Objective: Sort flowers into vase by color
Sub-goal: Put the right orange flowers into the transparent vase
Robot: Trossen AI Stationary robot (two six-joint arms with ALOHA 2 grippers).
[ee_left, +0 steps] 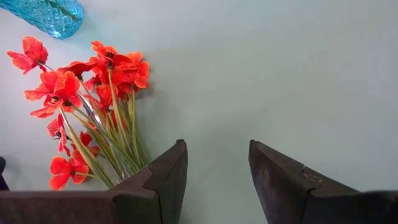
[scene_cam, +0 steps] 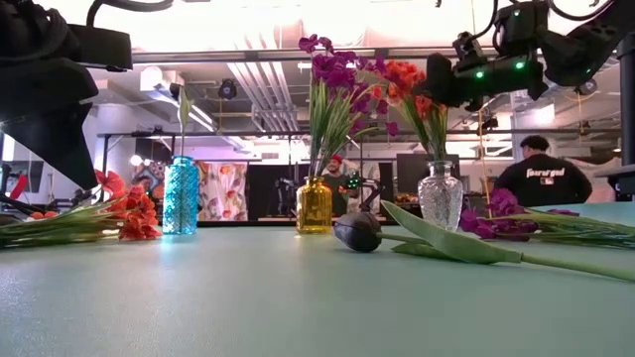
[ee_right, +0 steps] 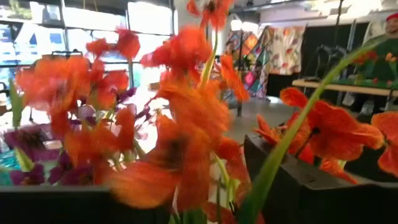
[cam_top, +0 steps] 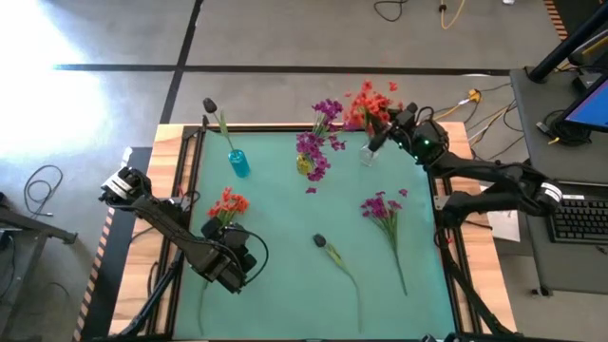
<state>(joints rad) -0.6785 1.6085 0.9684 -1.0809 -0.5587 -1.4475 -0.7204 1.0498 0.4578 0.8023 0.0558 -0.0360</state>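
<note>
Carefully, the right tool (cam_top: 378, 141), releasing the orange flowers' (cam_top: 370, 103) stems in the clear vase (cam_top: 369, 154), should then pull away, while the left tool (ee_left: 217, 180) waits spread beside an orange bunch (cam_top: 227, 204) lying on the surface (cam_top: 285, 237).

Orange-red flowers (cam_top: 229, 203): laid flat at lower left, stems pointing down.
Purple flowers (cam_top: 384, 207): laid flat right of centre.
Dark bud (cam_top: 320, 241): laid flat at lower centre, stem trailing down.
Blue vase (cam_top: 237, 162): upright, one dark-budded stem held.
Yellow vase (cam_top: 305, 163): upright, purple blooms held.
Clear vase (cam_top: 368, 155): upright, orange-red blooms held.
</note>
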